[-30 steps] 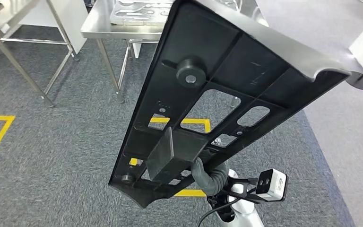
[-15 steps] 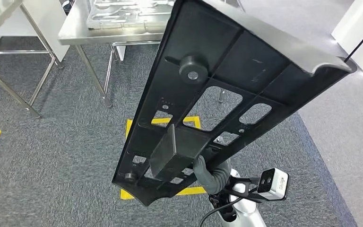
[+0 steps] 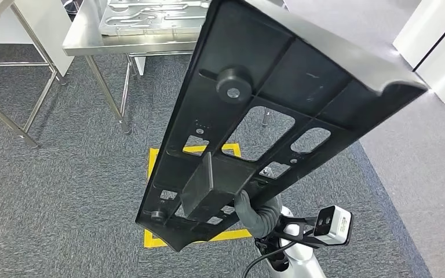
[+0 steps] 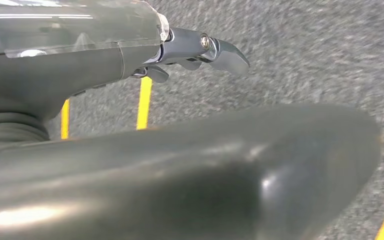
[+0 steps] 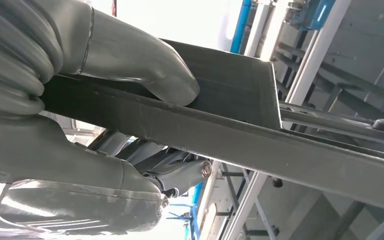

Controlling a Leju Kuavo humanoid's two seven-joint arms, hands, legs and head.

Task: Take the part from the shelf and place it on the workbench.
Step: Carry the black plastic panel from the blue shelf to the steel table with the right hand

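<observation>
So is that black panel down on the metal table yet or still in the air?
In the air. The right hand holds the black panel above the carpet, short of the metal table.

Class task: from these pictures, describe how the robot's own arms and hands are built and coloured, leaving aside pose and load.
The right hand has a grey ribbed cover, a thick grey thumb and a shiny clear shell. The left hand has the same clear shell over dark grey, with metallic fingers and a visible screw. In the head view the right arm is silver, with a black cable and a white camera on a black bracket.
</observation>
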